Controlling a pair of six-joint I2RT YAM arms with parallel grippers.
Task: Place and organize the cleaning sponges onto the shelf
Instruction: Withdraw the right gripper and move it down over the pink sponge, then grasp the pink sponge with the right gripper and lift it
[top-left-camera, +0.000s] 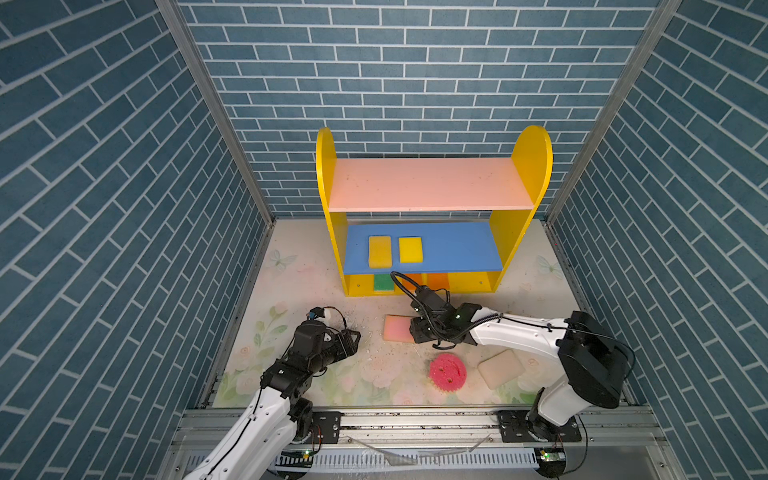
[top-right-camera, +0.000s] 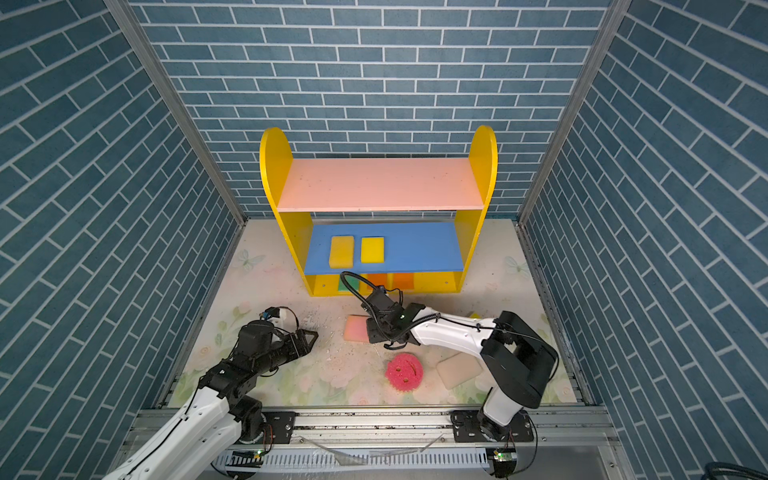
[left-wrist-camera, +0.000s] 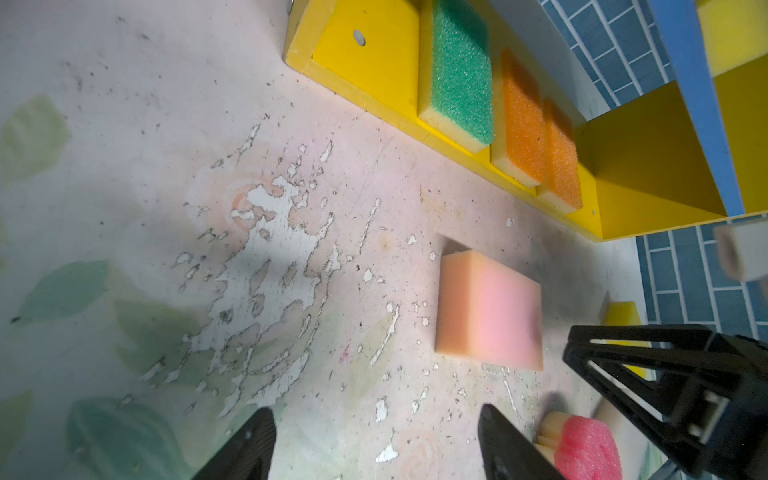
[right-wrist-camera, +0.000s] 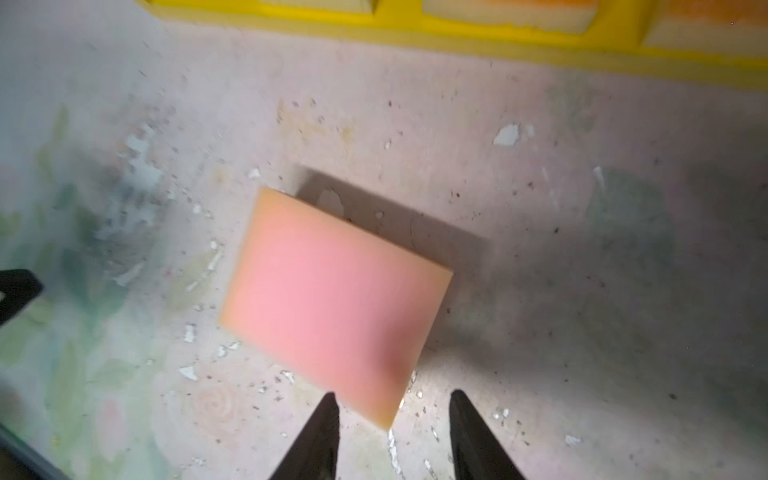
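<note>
Floral-print tabletop (top-left-camera: 291, 374) seen from above, w/ a small shelf (top-left-camera: 428, 183) at the far side, about centre: yellow sides, pink top board, blue middle board (top-left-camera: 457, 249), yellow base.

On the left half of the blue board, two sponges lie flat side by side. These are a paler yellow sponge (top-left-camera: 380, 251) and, just right of it, a brighter yellow sponge (top-left-camera: 410, 249). On the base, left to right, are a green-topped sponge (left-wrist-camera: 457, 70), an orange-topped sponge (left-wrist-camera: 523, 120) and a second orange-topped sponge (left-wrist-camera: 563, 162), close together.

On the tabletop just in front of the shelf lies a pink rectangular sponge (top-left-camera: 397, 328), flat. The right tool (right-wrist-camera: 394, 397) is over its right end with jaws apart. A corner of the sponge sits between the tips, but blur hides whether they touch it.

The left tool (left-wrist-camera: 374, 409) is well to the left, low over the tabletop, jaws wide apart w/ nothing between.

Nearer the camera is a round pink smiley sponge (top-left-camera: 448, 371). A cream sponge (top-left-camera: 500, 368) lies just right of it, not touching. At far right a small yellow sponge (left-wrist-camera: 621, 320) lies on the tabletop, partly hidden.
</note>
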